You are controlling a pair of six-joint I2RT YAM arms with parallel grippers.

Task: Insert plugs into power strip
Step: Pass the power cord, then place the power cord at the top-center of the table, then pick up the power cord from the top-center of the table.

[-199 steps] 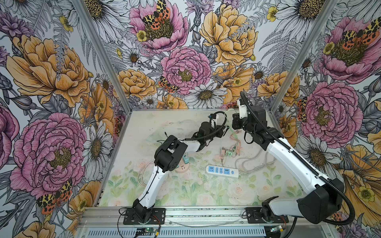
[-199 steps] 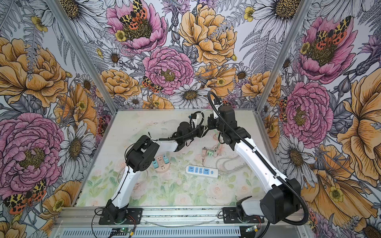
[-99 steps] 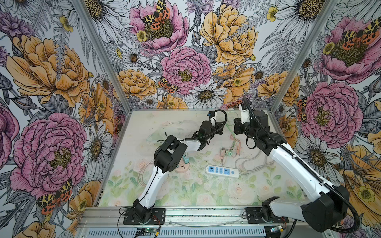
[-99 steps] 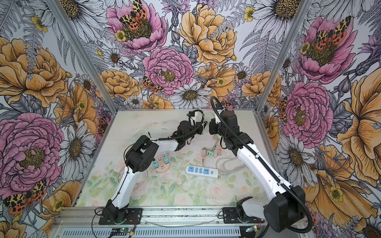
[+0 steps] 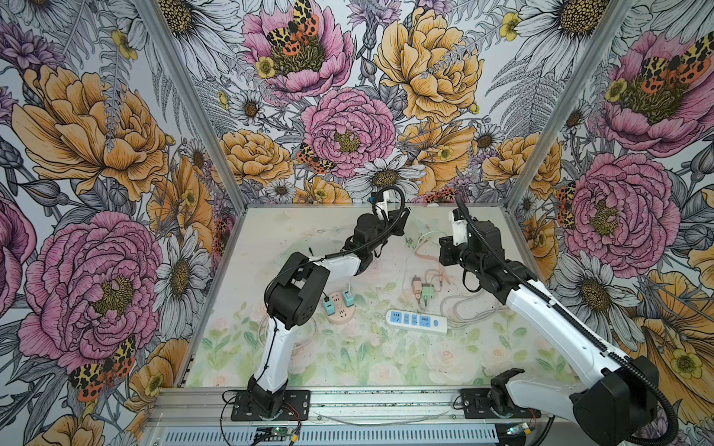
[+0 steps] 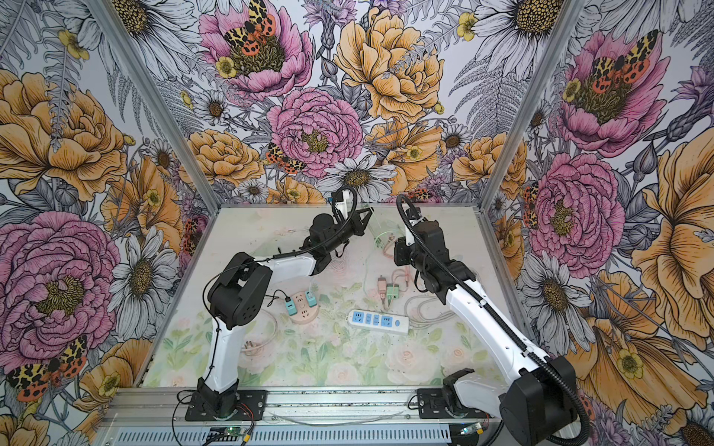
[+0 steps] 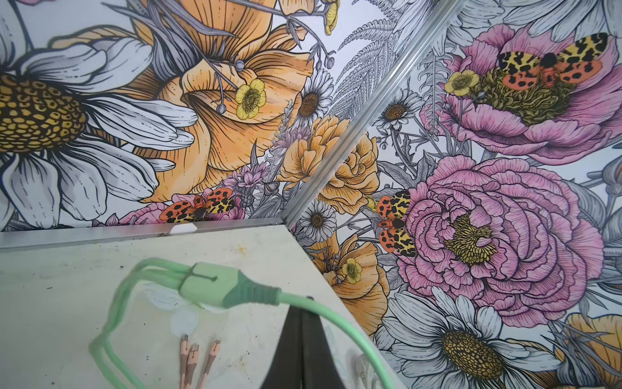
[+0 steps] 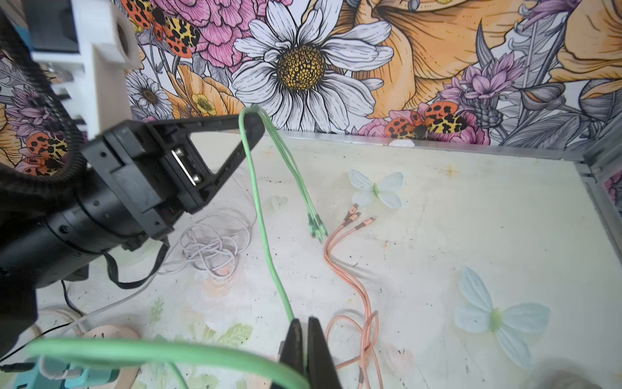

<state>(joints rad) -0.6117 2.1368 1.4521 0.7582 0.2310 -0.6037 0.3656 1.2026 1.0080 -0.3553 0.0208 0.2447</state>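
- Left gripper [image 7: 302,311]: jaws pressed together, pinching the green cable [image 8: 262,232] right at the fingertips, held high near the back wall.
- Just past that pinch, the left wrist view shows the cable's pale green splitter block [image 7: 215,283], close to the fingertips.
- Three thin green tails [image 8: 290,168] drop away from the left gripper's tip and end in small green connectors [image 8: 316,230].
- Right gripper [image 8: 304,331]: fingers closed tight as well, clamped on the same green cable lower down, so one strand runs from gripper to gripper.
- Beside those green connectors, three pink connector tips [image 8: 360,215] fan out on the table at the end of a looping pink cable [image 8: 365,323].
- Under the left gripper, a thin white cable [image 8: 208,246] lies in a loose tangle.
- Moving out towards the front: the green plug [image 5: 427,290] and the pink-brown plug [image 5: 416,285] lie side by side on the mat, just behind the white power strip [image 5: 417,321], neither one seated in it.
- Over on the left arm's side, a teal plug [image 5: 329,307] and another teal plug [image 5: 348,299] stand plugged into the round pink socket hub [image 5: 340,316], well apart from the white strip.
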